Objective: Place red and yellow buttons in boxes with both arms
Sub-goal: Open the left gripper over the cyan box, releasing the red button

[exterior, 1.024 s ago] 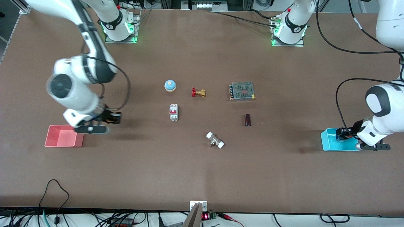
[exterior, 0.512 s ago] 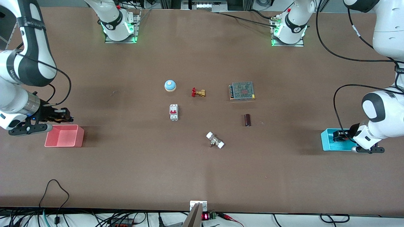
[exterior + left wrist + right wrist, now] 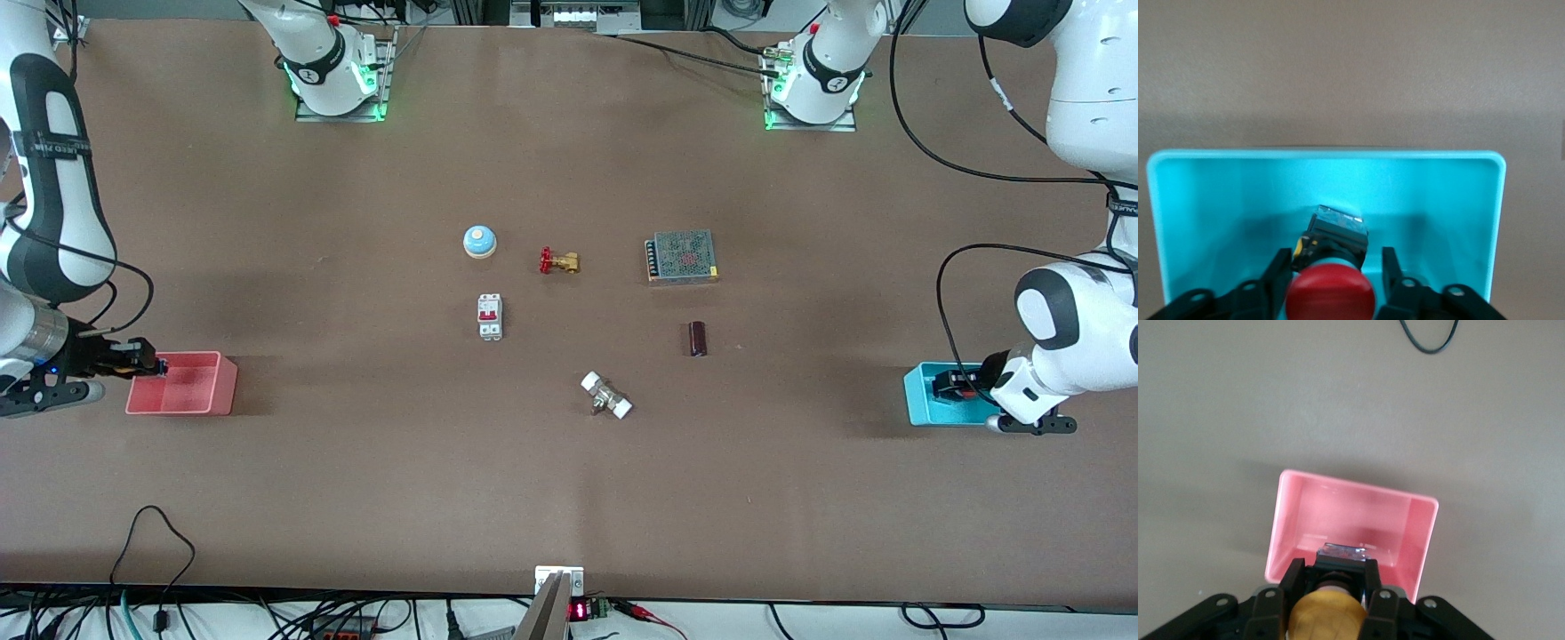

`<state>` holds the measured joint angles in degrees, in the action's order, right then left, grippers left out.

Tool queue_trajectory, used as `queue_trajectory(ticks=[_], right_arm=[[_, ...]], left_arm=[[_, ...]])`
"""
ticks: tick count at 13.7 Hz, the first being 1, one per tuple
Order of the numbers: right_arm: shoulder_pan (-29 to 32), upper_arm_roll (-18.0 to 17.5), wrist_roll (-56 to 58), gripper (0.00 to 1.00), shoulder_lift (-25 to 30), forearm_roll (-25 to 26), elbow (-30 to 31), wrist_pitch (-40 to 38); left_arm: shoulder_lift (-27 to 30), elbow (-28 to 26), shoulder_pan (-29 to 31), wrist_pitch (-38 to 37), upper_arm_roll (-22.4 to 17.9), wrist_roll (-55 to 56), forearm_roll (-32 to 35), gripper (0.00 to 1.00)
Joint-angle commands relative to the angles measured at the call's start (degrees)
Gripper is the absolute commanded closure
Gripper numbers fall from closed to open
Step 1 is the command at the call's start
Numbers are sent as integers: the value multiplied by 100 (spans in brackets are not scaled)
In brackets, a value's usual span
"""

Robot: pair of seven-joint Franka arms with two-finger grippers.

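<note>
My left gripper [image 3: 1335,257] hangs low inside the cyan box [image 3: 1218,193], open. The red button [image 3: 1330,293] lies tilted between its fingers, with a clear gap to one finger. In the front view this gripper [image 3: 949,384] is over the cyan box [image 3: 925,404] at the left arm's end of the table. My right gripper [image 3: 1333,572] is shut on the dark base of the yellow button [image 3: 1328,617], over the rim of the pink box [image 3: 1351,513]. The front view shows the right gripper [image 3: 147,364] at the outer edge of the pink box [image 3: 191,387].
Mid-table stand a blue dome bell [image 3: 479,241], a brass valve with a red handle [image 3: 558,261], a meshed power supply [image 3: 682,256], a white circuit breaker [image 3: 489,316], a dark cylinder [image 3: 698,339] and a white-ended fitting [image 3: 606,396].
My right arm has swung out toward its end of the table, carrying its gripper across the pink box to the box's outer edge. My left gripper has shifted slightly over the cyan box.
</note>
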<state>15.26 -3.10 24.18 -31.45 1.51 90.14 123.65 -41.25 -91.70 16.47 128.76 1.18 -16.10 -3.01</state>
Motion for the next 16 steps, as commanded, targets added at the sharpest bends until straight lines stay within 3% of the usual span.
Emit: queue_trajectory(ticks=[1, 5, 9, 12, 16], right_arm=[[152, -77, 271, 70, -352, -99, -286, 229], [188, -77, 210, 70, -642, -134, -269, 388], [188, -85, 193, 70, -809, -292, -251, 493], [188, -85, 193, 69, -863, -292, -225, 617], [179, -85, 201, 66, -968, -283, -225, 775]], left_arm=[[143, 118, 23, -79, 14, 54, 134, 0], [976, 47, -100, -586, 23, 28, 152, 0], [1970, -66, -758, -1186, -3, 150, 134, 0], [2673, -120, -1478, -1728, -441, 975, 143, 0], [3350, -137, -1515, -2240, -399, 1731, 55, 0]])
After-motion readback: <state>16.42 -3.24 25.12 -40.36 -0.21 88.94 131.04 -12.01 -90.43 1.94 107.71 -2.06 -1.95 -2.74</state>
